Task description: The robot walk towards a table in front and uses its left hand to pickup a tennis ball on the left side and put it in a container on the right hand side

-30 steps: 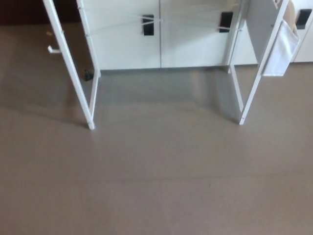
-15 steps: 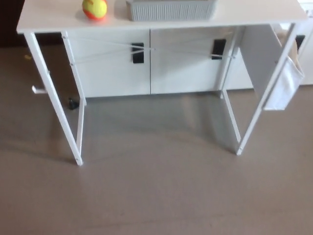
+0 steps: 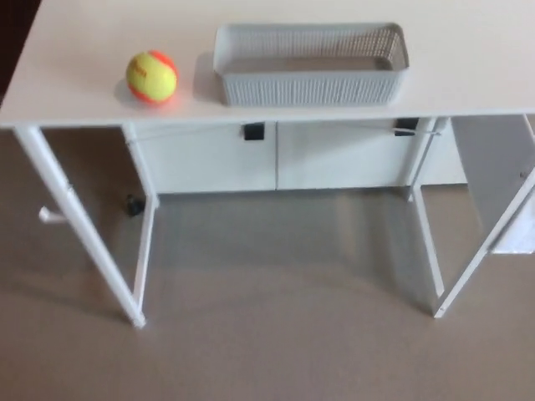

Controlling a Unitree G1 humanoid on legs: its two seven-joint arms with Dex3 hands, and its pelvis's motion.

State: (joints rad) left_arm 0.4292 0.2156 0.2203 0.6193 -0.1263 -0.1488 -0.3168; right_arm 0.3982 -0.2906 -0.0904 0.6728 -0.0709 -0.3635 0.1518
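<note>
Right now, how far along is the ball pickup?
Done: the approach looks mostly finished, with the table filling the top of the head view. In hand: nothing, neither robot hand is in view. Left: the tennis ball sits on the table left of the container, apart from it; grasp and drop remain.

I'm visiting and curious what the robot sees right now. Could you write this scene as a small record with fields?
ball: yellow and orange tennis ball, on the table's left part
container: grey ribbed plastic basket, right of the ball, apart from it, looks empty
surface: white table with thin white legs
behind: white cabinet with black handles
ground: grey-brown floor
robot hands: none in view
</note>
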